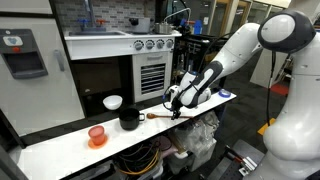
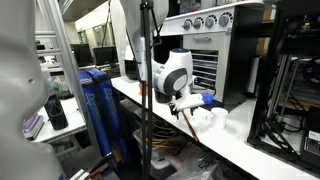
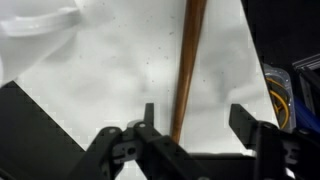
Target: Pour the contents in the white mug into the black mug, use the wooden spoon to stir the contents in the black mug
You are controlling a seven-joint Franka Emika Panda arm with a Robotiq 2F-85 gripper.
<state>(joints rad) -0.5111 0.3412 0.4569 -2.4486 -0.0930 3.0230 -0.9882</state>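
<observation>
Pincer (image 3: 196,116) seen spread wide in wrist view, nothing clamped. Wooden spoon (image 3: 186,60) handle found on bench (image 3: 100,80) between jaws, nearer one jaw, long axis laid across closing line. Black mug (image 1: 129,119) placed nearby along bench.

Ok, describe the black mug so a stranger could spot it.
On the long white table before the oven stand three cups. The black mug is the middle one, between white mug and orange cup. It alone is dark, with the spoon lying beside it.
</observation>
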